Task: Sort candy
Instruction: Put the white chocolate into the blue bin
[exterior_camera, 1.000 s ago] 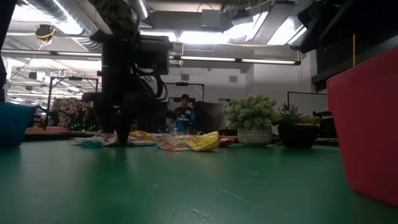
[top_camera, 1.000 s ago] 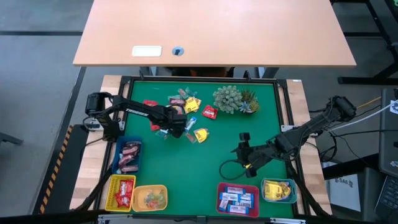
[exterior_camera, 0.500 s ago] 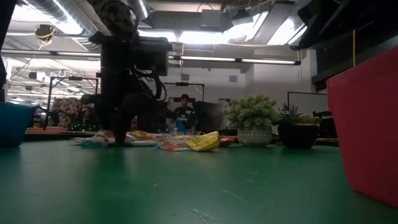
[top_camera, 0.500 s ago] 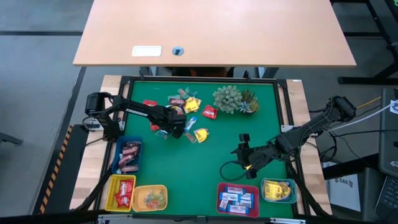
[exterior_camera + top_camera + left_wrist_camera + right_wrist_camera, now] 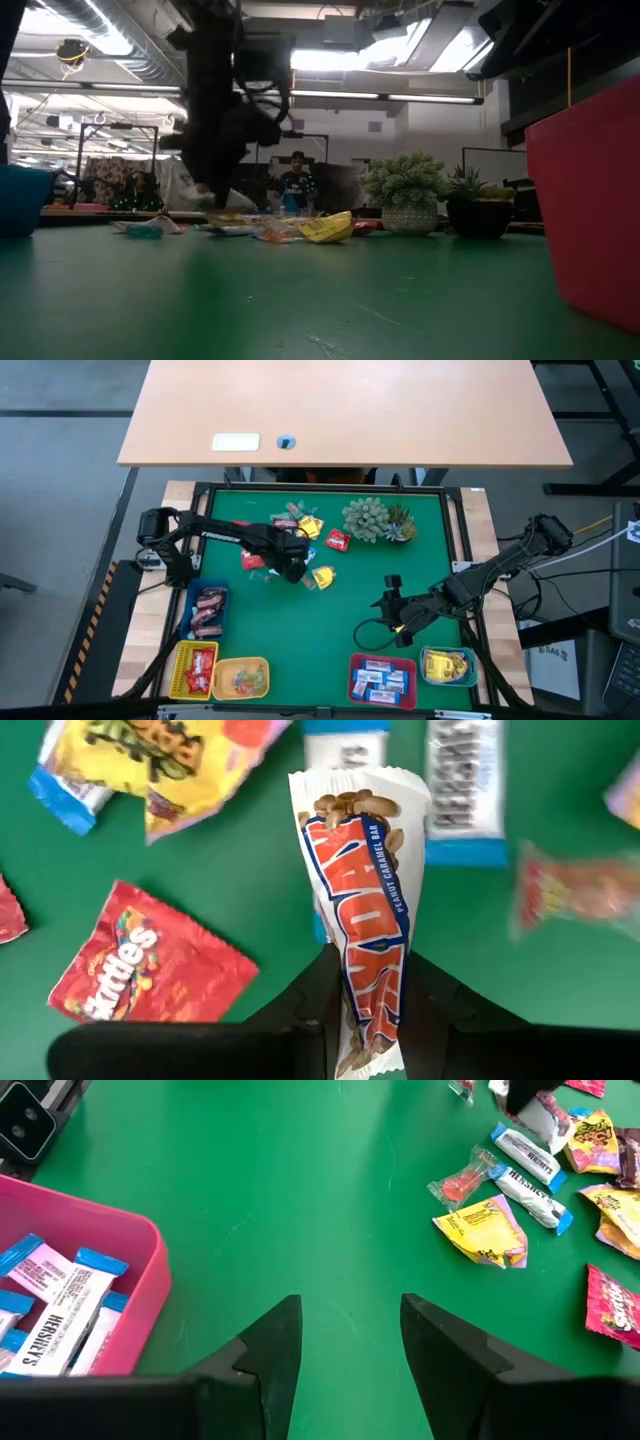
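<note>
Left gripper point(image 5: 367, 1020) over the loose candy pile at the far middle of the green mat, its dark fingers point(image 5: 310, 1005) clamped on the lower end of a white-wrapped peanut caramel bar with orange-and-blue lettering point(image 5: 365, 910); the bar stands out past the fingertips, lifted clear of the mat. In the high view the left gripper point(image 5: 290, 568) sits just beside the pile, the arm reaching in from the table's left edge. On the mat below the held bar: a red Skittles packet point(image 5: 150, 965), a yellow packet with a blue end point(image 5: 150, 760), a white-and-blue Hershey's bar point(image 5: 465, 795), and a clear wrapper with something red inside point(image 5: 580, 895), blurred. Low view shows the left gripper point(image 5: 215, 190) raised above the scattered sweets, with a yellow packet point(image 5: 327, 228) lying near a small potted green plant point(image 5: 405, 195). Right gripper point(image 5: 345, 1345) hovers high over bare mat, fingers parted with nothing between them; in the high view the right gripper point(image 5: 392, 610) is at the near right, well apart from the pile. Just beside it, a pink plastic tray point(image 5: 130, 1235) holding white-and-blue Hershey's bars point(image 5: 60, 1315). Along the near edge: a blue tray point(image 5: 190, 600) with dark-wrapped sweets, a yellow mesh tray point(image 5: 180, 660) with red packets, a pale yellow tray point(image 5: 222, 665), and a small blue tray point(image 5: 428, 660) with yellow packets.
</note>
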{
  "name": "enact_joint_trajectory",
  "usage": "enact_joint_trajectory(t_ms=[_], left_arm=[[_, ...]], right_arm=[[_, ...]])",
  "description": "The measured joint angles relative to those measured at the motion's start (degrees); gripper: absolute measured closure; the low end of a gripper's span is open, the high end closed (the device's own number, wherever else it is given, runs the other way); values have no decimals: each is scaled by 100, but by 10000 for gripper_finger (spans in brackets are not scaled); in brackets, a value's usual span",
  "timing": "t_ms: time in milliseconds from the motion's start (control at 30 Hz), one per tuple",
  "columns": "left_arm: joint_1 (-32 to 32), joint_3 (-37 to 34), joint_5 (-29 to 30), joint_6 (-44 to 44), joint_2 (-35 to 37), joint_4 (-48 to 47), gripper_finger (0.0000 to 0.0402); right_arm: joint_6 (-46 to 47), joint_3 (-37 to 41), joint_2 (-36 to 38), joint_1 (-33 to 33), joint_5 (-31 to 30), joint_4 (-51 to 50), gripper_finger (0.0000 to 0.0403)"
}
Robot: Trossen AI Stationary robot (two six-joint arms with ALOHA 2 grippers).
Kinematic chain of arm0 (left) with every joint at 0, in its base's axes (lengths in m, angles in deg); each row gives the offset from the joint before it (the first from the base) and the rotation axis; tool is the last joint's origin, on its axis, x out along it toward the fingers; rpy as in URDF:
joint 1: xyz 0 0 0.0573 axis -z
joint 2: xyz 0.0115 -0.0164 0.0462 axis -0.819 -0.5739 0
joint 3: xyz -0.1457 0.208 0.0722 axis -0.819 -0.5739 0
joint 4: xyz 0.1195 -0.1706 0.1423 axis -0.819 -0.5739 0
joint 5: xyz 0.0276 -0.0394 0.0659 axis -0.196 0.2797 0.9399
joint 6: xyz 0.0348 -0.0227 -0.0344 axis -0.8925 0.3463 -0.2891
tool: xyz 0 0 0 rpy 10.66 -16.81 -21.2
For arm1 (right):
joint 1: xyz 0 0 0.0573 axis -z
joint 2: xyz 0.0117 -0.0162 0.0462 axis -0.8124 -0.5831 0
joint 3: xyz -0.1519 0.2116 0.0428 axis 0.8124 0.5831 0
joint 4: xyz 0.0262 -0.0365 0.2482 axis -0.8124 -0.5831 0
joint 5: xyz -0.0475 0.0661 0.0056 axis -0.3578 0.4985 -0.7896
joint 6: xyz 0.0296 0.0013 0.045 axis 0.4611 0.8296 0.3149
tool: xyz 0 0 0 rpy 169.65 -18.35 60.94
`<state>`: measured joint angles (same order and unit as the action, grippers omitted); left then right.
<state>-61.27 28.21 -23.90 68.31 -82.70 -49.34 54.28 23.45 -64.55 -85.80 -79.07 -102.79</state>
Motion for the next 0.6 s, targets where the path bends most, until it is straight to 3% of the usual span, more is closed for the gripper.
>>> enact_joint_trajectory(t_ms=[267, 600], left_arm=[[599, 867, -854, -377, 0, -1916, 338], [2014, 1348, -1272, 568, 0, -3534, 338]], right_arm=[[-1, 0, -2, 0, 0, -2, 233], [31, -2, -2, 0, 0, -1, 233]])
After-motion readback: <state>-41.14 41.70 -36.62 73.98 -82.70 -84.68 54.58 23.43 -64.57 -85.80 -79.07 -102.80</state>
